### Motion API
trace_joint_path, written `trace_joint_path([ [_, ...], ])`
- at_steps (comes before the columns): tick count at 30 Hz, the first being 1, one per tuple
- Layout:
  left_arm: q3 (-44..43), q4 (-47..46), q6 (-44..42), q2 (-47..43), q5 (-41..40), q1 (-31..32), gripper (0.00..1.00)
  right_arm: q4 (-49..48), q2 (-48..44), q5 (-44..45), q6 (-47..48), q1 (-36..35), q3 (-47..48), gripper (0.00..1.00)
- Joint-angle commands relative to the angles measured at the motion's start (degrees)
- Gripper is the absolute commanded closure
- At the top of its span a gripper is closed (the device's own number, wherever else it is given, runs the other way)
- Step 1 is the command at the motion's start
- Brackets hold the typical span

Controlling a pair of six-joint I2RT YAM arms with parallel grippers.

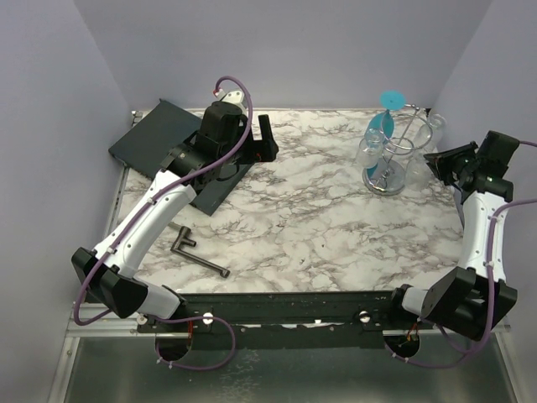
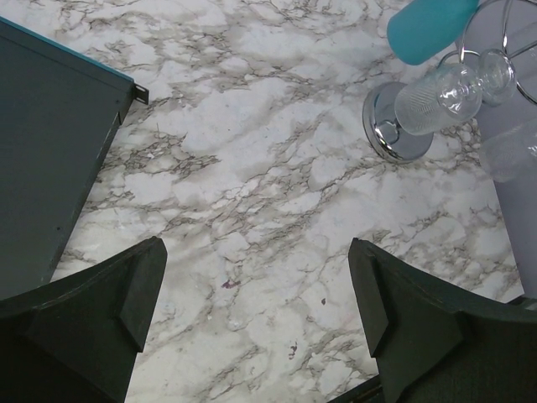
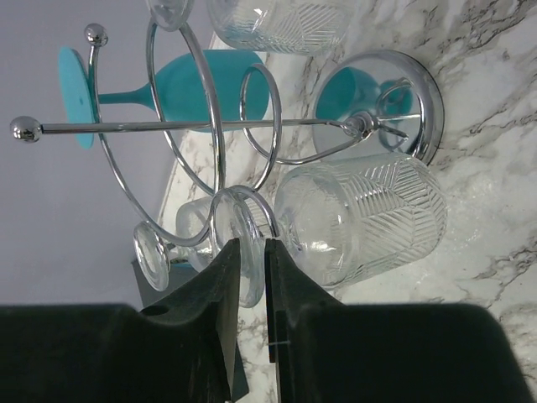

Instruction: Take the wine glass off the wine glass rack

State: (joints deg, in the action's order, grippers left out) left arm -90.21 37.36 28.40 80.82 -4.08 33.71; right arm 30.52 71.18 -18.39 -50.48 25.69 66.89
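Right gripper (image 3: pixel 252 245): fingers drawn almost together, with a thin slit between them. A clear glass foot sits in the slit at the tips. Whether the pads press on it cannot be told.
Wine glass (image 3: pixel 361 218): clear, with a ribbed bowl. It hangs on the wine glass rack (image 3: pixel 168 127), directly at the right gripper's tips.
Long axis: parallel to the rack's post and upright. The bowl mouth points down to the round base and the foot is up in a wire loop.
Count, glasses: one teal glass (image 3: pixel 201 88) beyond the post. At least two clear ones, the second (image 3: pixel 277 21) on the far side of the rack. The exact clear count is uncertain.
Count, racks: one.
Edges: the rack stands by the far right corner of the surface (image 1: pixel 319 227). The right gripper sits between the rack and the right-hand edge, with the wall near.
Open room: broad bare marble lies past the rack, on the right gripper's left.
Left gripper (image 2: pixel 256 277): fingers spread wide, holding nothing, above bare marble. The rack base is ahead to its right.
Dark panel (image 2: pixel 50 151): one, just left of the left gripper.
T-shaped tool (image 1: pixel 197 252): one, lying flat beside the left arm.
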Motion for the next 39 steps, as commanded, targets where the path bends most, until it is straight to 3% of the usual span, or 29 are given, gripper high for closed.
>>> trace_joint_path([
  [1,-1.2,-0.6,0.2,0.6,1.7,-0.3,0.01,0.9,-2.0,1.1,0.6,0.8,-0.9,0.87],
  [11,-1.2,-0.8,0.6,1.0,2.0,-0.3,0.01,-0.8,-3.0,0.1,-0.8,1.2,-2.2,1.00],
  [39,-2.1,-1.4,1.5,1.6,1.7,-0.7,0.01,-9.2,-9.8,2.3,-8.9,1.6,-8.6,1.00],
])
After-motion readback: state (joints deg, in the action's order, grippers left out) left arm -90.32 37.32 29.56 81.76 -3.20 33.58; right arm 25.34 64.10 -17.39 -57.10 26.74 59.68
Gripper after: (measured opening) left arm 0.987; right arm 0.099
